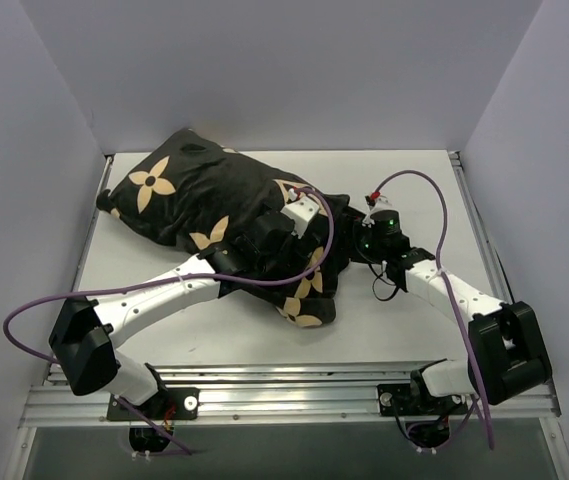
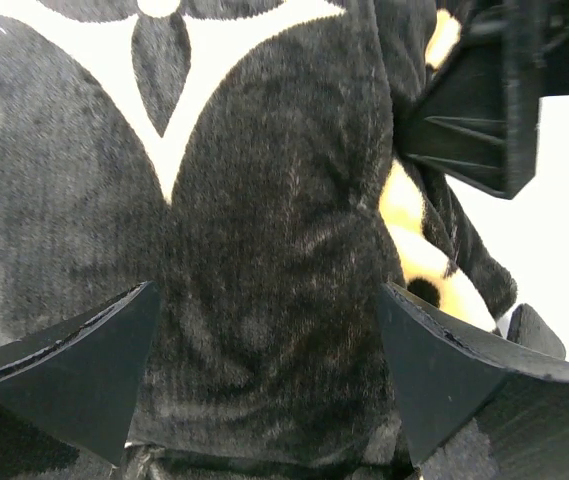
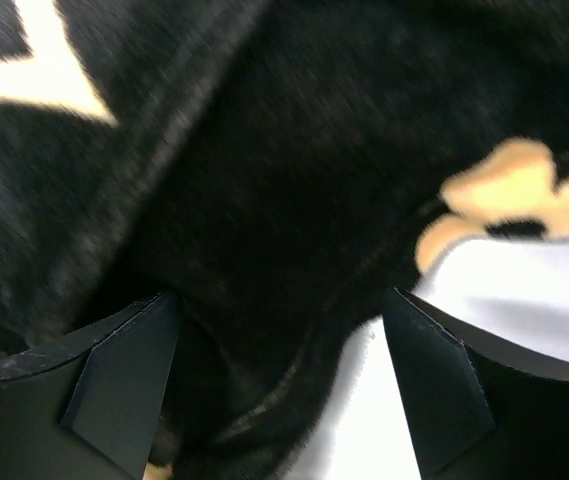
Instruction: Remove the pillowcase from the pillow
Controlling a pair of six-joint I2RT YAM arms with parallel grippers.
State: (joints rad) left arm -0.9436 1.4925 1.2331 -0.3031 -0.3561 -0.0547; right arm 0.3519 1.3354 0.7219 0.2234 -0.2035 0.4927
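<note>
The black velvety pillowcase (image 1: 194,195) with tan flower motifs lies plump and diagonal from the table's far left to its middle. The white pillow is hidden inside it. My left gripper (image 1: 299,222) is open and sits over the case's right part. In the left wrist view the gripper (image 2: 266,300) has its jaws wide apart with the fabric (image 2: 264,200) bulging between them. My right gripper (image 1: 349,245) is open at the case's right edge. In the right wrist view the gripper (image 3: 282,300) straddles the fabric's dark hem (image 3: 264,150), its jaws not closed on it.
The white table (image 1: 404,310) has grey walls on three sides and a metal rail along the near edge. A purple cable (image 1: 329,225) loops over the case near both wrists. The right gripper's body (image 2: 484,100) shows close by in the left wrist view.
</note>
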